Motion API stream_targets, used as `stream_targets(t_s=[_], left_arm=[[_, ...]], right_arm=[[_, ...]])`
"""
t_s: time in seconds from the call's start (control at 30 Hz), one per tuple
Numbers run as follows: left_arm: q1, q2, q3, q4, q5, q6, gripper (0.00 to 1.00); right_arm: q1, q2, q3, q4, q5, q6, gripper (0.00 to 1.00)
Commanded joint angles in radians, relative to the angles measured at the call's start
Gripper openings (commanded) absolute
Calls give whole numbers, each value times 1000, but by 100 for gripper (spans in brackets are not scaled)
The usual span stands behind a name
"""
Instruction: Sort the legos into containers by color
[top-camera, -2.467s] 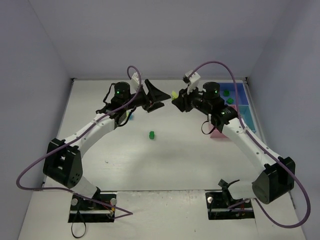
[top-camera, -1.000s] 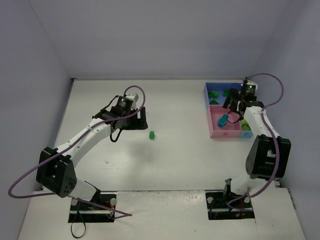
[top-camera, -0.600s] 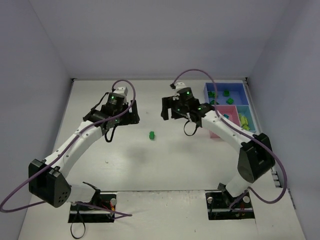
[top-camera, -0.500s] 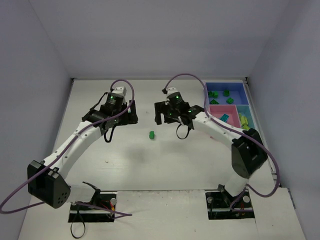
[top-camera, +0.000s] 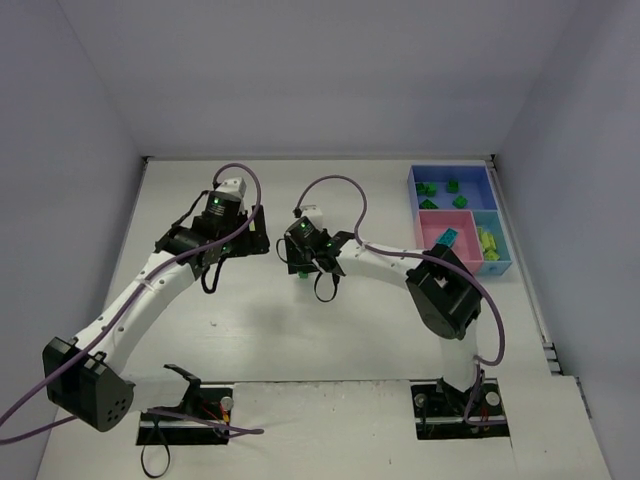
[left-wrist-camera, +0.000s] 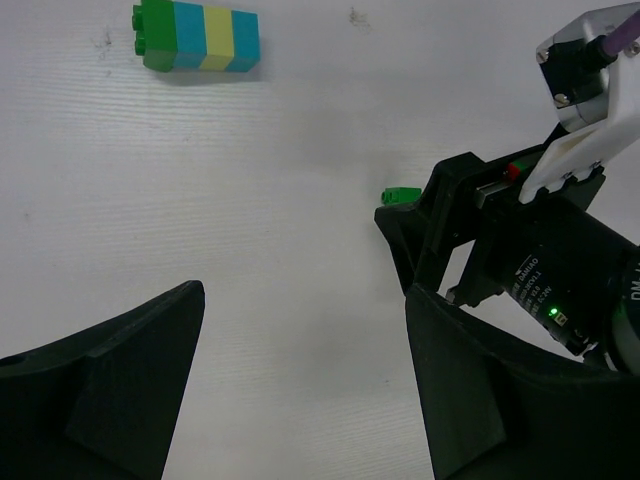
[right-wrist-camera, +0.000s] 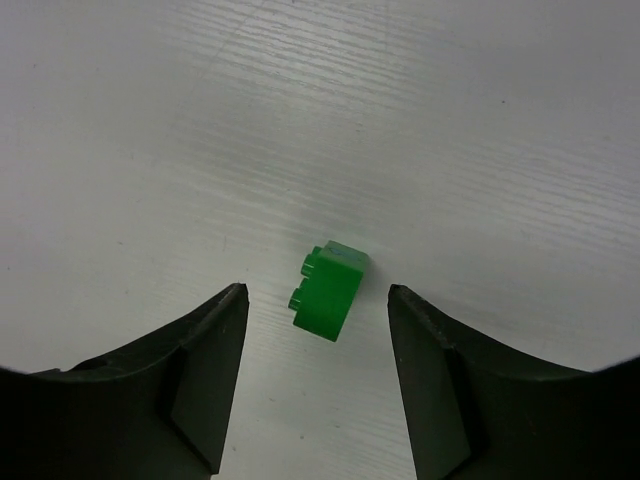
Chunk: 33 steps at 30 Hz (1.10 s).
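Your right gripper (right-wrist-camera: 316, 300) straddled one green brick (right-wrist-camera: 330, 290), jaws spread, untouched; your left gripper (left-wrist-camera: 300, 330) gaped empty near one four-brick stack (left-wrist-camera: 197, 37).

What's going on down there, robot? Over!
Right hand open, small green plastic brick lying between its fingertips, untouched. Left hand open, empty. Nothing blocking the brick. Over.

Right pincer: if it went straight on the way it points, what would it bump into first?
Most likely the small green lego brick. It lies on the white table, right between the open fingers of the right pincer. The table comes just after it, though depth is hard to judge here.
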<state>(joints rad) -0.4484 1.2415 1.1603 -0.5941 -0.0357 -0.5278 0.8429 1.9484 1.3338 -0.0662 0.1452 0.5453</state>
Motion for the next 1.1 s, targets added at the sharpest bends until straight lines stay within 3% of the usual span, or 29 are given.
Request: stream_targets(t_s=[0.0,0.17,0.37,0.4,0.43,0.6,0.8,0.87,1.07], left_arm=[[5,-22,-1,7,-21,-6,75],[5,-27,-8,10,-23,-3,75],[5,-11,-7,13,-20,0,75],[7,-11,-7,16,-20,0,75],[7,-8,-7,14,-20,0,75],[7,6,-2,19,-39,17,75],[23,53,16,30,-36,20,75],[30,67,24,39,-33,22,75],[68,142,70,91,61,119,75]], right_arm=[[12,20,54,26,83,48,54],[12,58,68,28,96,44,46],[-5,61,77,28,93,19,17],[-16,44,77,26,97,15,4],[-25,31,70,28,112,-1,0],[-161,-121,42,35,128,-125,0],[-496,-221,68,51,50,-315,0],[-621,-214,105,54,-30,-349,3],[-824,-71,215,57,-196,-349,15]])
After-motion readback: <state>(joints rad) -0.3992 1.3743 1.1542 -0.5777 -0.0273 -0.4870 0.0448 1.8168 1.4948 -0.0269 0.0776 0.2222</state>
